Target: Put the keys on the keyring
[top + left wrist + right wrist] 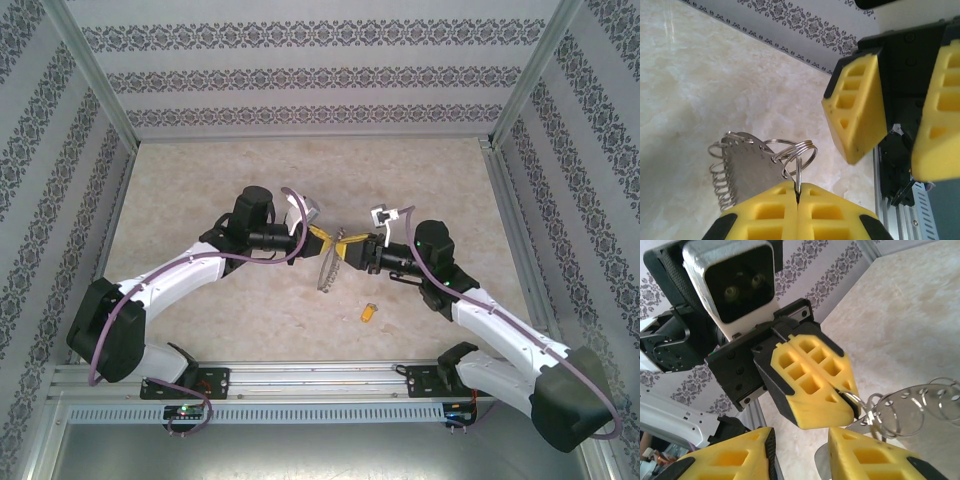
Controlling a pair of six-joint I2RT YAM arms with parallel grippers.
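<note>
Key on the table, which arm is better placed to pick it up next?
Probably right. The left end effector is shut on the keyring, while the right end effector is open, and the key lies nearer it.

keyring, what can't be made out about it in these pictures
- Left wrist view: part of the keyring is hidden inside the shut left gripper.
- Right wrist view: it is cut off by the right edge and the right gripper.
- Top view: the key on the table is too small to show its hole.

Right edge cuts keyring (pixel 918 411); loose key (pixel 369 312) too small for detail.
</note>
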